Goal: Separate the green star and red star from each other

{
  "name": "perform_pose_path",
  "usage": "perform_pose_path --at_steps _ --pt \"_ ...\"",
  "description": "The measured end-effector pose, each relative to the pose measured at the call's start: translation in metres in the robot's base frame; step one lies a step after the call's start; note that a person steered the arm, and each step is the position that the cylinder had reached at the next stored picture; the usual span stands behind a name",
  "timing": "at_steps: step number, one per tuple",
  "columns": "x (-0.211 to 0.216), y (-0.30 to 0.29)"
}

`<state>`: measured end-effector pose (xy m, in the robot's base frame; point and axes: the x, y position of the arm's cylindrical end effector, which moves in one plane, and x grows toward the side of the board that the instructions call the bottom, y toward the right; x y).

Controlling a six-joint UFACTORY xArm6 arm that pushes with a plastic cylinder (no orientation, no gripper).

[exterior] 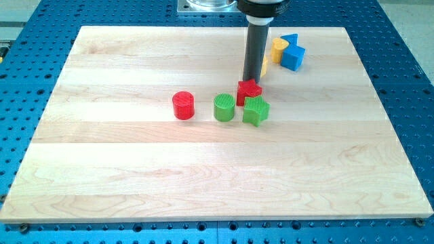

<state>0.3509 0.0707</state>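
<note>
Red star and green star are sitting together just right of the wooden board's centre, the red one toward the view's top, the green one directly below it and slightly to the right. Their near edges are touching or all but touching; which, the view is not settling. Neither star is showing a long axis, and the direction of their points cannot be read reliably.

This arm is carrying no pincer, only a dark rod. My tip is standing at the top edge of the red star, apparently in contact with it.

A green cylinder is lying just left of the green star, a red cylinder further left. A yellow block and blue blocks are clustering near the board's upper right.
</note>
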Motion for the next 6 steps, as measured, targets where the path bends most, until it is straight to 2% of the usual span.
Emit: perform_pose_path --at_steps 1,2,3,4,6 --pt "-0.013 0.007" --pt "-0.006 0.054" --pt "0.067 0.056" --pt "0.075 -0.007" --pt "0.063 0.034"
